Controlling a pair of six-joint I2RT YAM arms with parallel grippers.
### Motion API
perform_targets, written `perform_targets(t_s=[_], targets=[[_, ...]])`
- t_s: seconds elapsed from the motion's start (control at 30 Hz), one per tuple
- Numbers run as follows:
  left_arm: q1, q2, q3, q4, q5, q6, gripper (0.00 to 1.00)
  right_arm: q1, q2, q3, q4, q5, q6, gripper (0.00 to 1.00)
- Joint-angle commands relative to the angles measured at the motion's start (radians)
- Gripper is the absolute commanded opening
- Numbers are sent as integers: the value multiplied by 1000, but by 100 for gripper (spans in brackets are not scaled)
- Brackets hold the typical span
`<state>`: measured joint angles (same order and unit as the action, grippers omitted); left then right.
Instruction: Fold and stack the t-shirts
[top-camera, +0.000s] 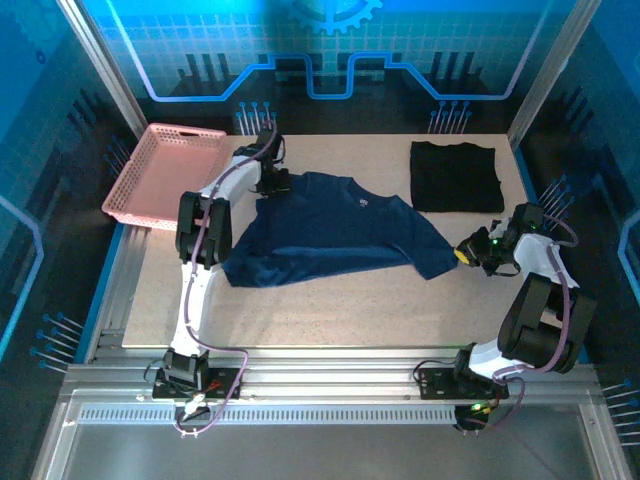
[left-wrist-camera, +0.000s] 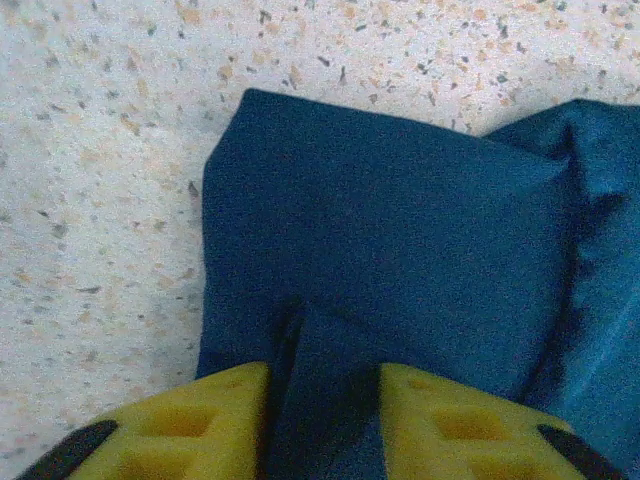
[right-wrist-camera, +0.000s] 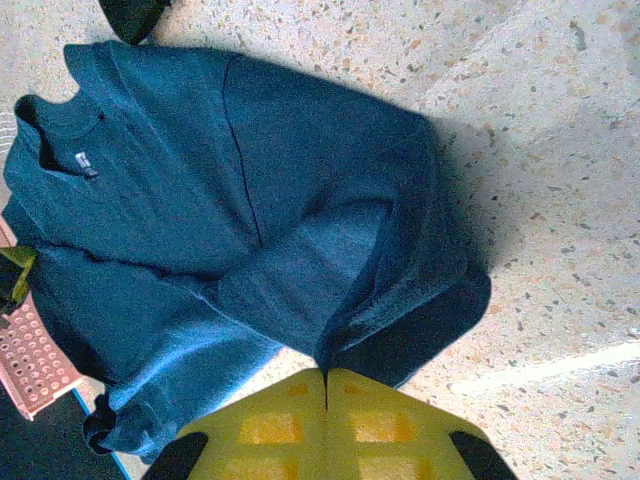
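A navy blue t-shirt (top-camera: 335, 235) lies spread front-up across the middle of the table, collar towards the back. My left gripper (top-camera: 276, 184) sits at its back left sleeve. In the left wrist view a raised fold of the navy cloth (left-wrist-camera: 400, 220) is caught between the yellow fingers, and the left gripper (left-wrist-camera: 325, 375) is closing on it. My right gripper (top-camera: 466, 252) is at the shirt's right sleeve tip. Seen from the right wrist, the right gripper (right-wrist-camera: 325, 378) is shut with the edge of the navy t-shirt (right-wrist-camera: 200, 180) pinched at its tips. A black t-shirt (top-camera: 455, 177), folded square, lies at the back right.
A pink perforated basket (top-camera: 165, 175) stands at the back left corner, partly off the table edge; it also appears in the right wrist view as the pink basket (right-wrist-camera: 35, 360). The speckled tabletop (top-camera: 330, 310) shows bare in front of the navy shirt. Metal frame posts rise at the back corners.
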<state>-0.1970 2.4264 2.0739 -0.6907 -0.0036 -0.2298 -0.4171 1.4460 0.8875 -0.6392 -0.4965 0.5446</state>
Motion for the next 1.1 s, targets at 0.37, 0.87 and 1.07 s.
perform_targets(t_s=[0.37,0.87,1.07], targets=[[-5,-301,-103,32,0,89,0,40,-52,51,-9,-2,35,5],[24,-424,-352,64,37,58,3,49,-72,30,-12,-5,36,5],[33,-489,-557,114,87,44,11,49,-79,25,-33,-1,12,5]])
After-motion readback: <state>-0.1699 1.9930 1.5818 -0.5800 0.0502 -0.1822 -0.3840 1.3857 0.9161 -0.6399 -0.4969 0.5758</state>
